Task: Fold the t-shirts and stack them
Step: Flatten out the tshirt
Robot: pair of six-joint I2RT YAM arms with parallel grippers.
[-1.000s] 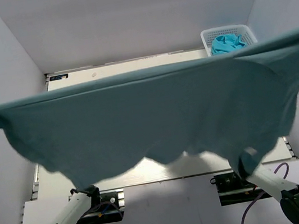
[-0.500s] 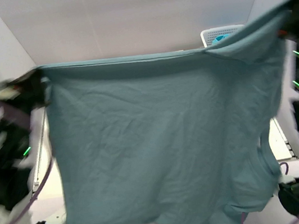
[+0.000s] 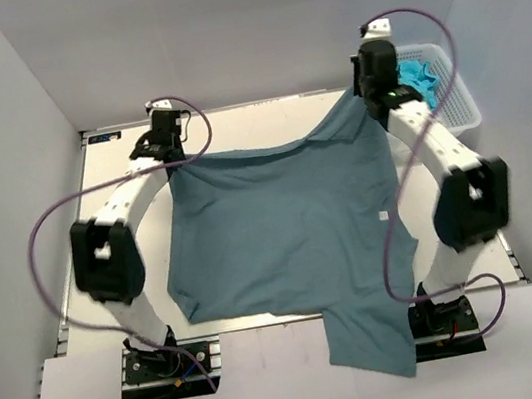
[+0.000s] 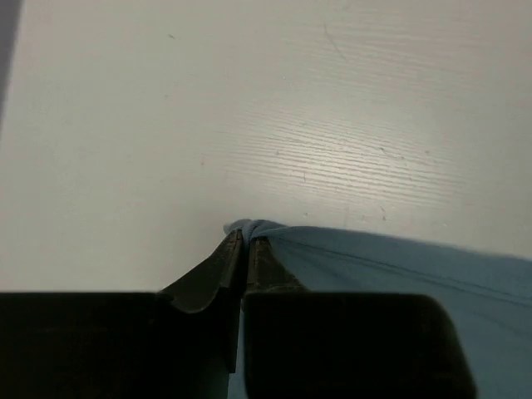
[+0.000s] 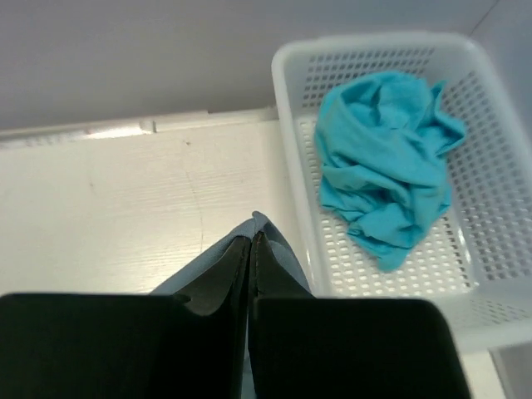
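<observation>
Soft matt cloth with fine creases for the slate-blue t-shirt (image 3: 281, 227). Same soft cloth, brighter and more crumpled, for the turquoise t-shirt (image 5: 382, 183). Smooth white plastic, full of small holes and a little glossy, for the basket (image 5: 374, 43). White matt board with fine grain lines like wood for the table (image 4: 332, 141). Dark, matt, plastic-looking fingers on the left gripper (image 4: 242, 238) and the right gripper (image 5: 251, 240). Smooth purple coat on the cables (image 3: 46, 219).
</observation>
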